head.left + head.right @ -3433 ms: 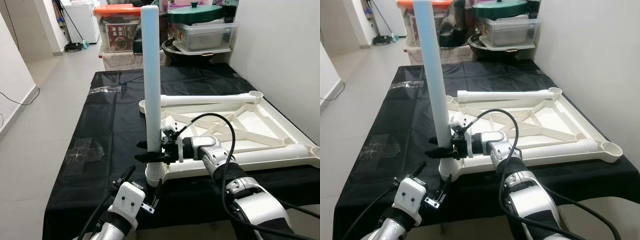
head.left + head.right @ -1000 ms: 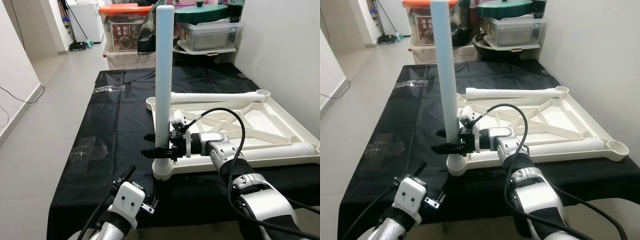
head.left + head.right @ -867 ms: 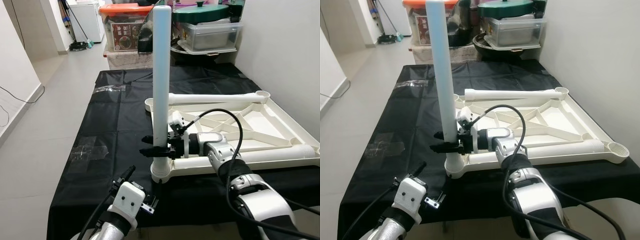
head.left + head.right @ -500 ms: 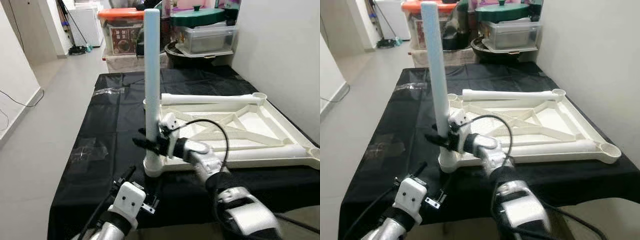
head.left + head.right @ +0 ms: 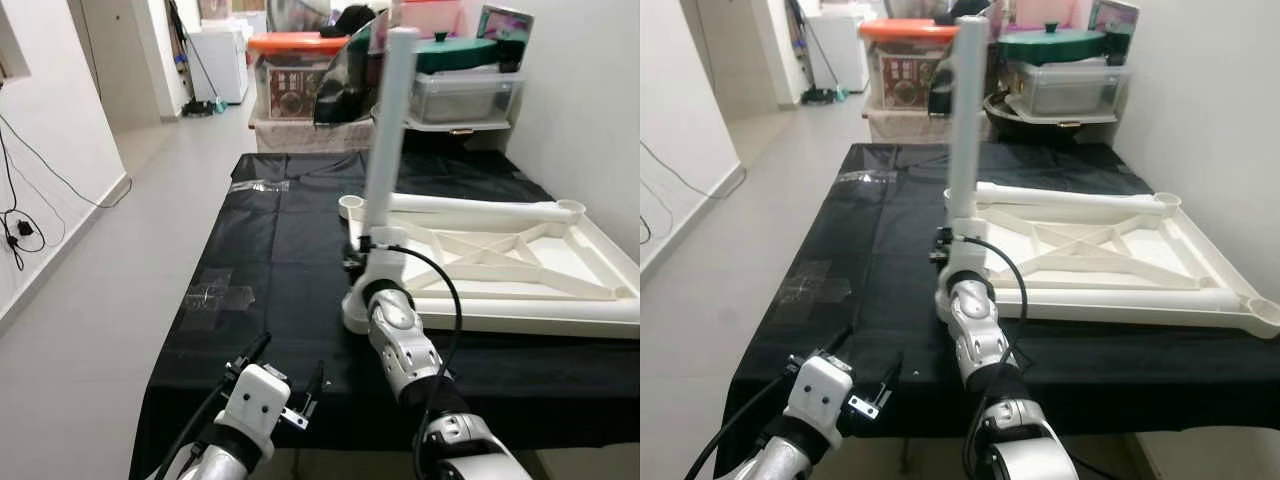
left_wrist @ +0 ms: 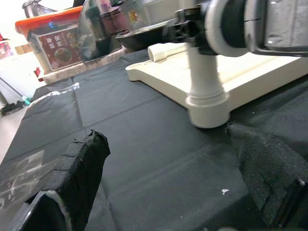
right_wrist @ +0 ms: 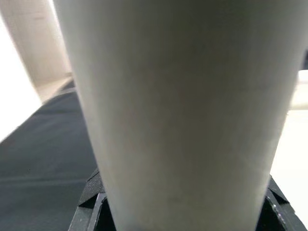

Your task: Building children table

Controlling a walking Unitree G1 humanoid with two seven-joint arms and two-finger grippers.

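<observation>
Right end effector [image 5: 362,252] still clamps the upright leg [image 5: 388,130], now reaching from behind it.

Even, soft indoor light fills the room, brightest down the far corridor, the head views are sharp with faint shadows on the black tabletop [image 5: 270,250], while the right wrist's close-up white tube [image 7: 183,106] is blurred.

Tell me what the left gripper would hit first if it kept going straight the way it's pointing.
Probably the corner socket of the upturned white tabletop, where the upright leg stands; the left gripper is open over the black cloth, depth uncertain.
</observation>
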